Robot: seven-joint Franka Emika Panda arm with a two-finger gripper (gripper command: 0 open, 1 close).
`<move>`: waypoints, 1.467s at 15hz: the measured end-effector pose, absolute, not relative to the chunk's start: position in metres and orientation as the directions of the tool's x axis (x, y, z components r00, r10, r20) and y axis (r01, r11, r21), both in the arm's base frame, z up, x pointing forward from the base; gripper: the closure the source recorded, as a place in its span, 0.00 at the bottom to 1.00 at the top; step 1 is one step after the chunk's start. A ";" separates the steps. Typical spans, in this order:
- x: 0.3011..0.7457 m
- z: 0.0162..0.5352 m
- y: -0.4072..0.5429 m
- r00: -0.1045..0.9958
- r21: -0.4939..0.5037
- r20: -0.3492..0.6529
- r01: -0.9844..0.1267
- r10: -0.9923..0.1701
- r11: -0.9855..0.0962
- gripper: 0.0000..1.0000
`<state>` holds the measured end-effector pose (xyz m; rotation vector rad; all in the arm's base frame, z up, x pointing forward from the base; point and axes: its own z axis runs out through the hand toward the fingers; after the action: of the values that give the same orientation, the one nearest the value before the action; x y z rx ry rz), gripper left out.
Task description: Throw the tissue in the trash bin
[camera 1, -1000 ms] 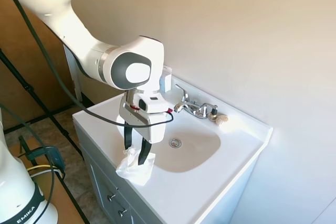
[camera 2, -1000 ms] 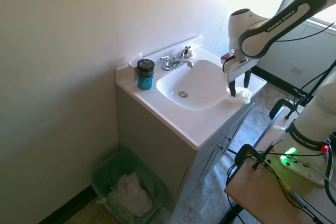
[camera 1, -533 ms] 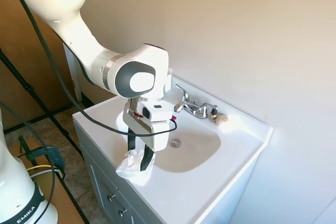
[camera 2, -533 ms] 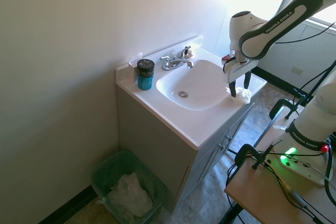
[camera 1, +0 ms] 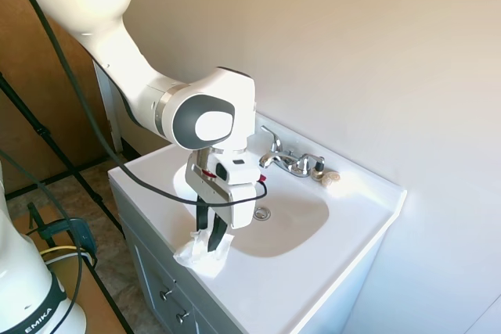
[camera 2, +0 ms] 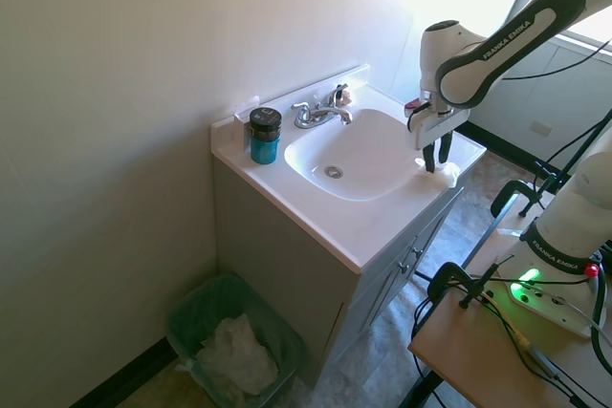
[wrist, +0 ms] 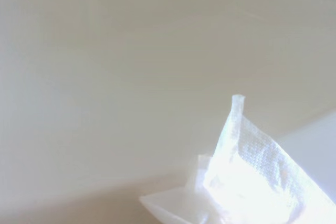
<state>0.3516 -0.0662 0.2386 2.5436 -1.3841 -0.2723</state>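
Tool [camera 1: 211, 242] pointing straight down, fingers partly open, closing around the tissue [camera 1: 202, 254]. Tissue crumpled on the front edge of the white worktop [camera 1: 313, 271], just beside the sink basin [camera 1: 286, 220]. Trash bin [camera 2: 232, 341] on the floor beside the cabinet, well apart.

The gripper [camera 2: 438, 163] is closing around the tissue [camera 2: 446, 173] at the sink's [camera 2: 382, 220] front edge. A blue jar [camera 2: 265, 136] stands by the faucet [camera 2: 319, 113]; the trash bin [camera 2: 187, 323] sits on the floor beside the cabinet.
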 end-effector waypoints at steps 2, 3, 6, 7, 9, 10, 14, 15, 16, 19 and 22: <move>0.352 0.239 -0.066 0.538 0.289 -0.053 -0.798 -0.841 -0.529 1.00; 0.352 0.239 -0.066 0.540 0.288 -0.055 -0.797 -0.840 -0.531 1.00; 0.353 0.240 -0.066 0.543 0.282 -0.061 -0.796 -0.838 -0.536 1.00; 0.354 0.242 -0.066 0.543 0.277 -0.062 -0.796 -0.837 -0.537 1.00; 0.357 0.248 -0.065 0.539 0.256 -0.066 -0.804 -0.840 -0.537 1.00; 0.358 0.254 -0.062 0.538 0.241 -0.068 -0.808 -0.840 -0.537 1.00; 0.367 0.295 -0.014 0.577 0.168 -0.077 -0.796 -0.813 -0.581 1.00; 0.370 0.308 0.008 0.601 0.143 -0.067 -0.784 -0.797 -0.604 1.00; 0.374 0.323 0.032 0.620 0.121 -0.052 -0.774 -0.783 -0.621 1.00; 0.390 0.361 0.123 0.670 0.058 0.018 -0.742 -0.742 -0.668 1.00; 0.404 0.371 0.210 0.715 0.027 0.043 -0.699 -0.697 -0.715 1.00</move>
<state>0.4036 0.2101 0.3709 2.8709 -1.1689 0.0466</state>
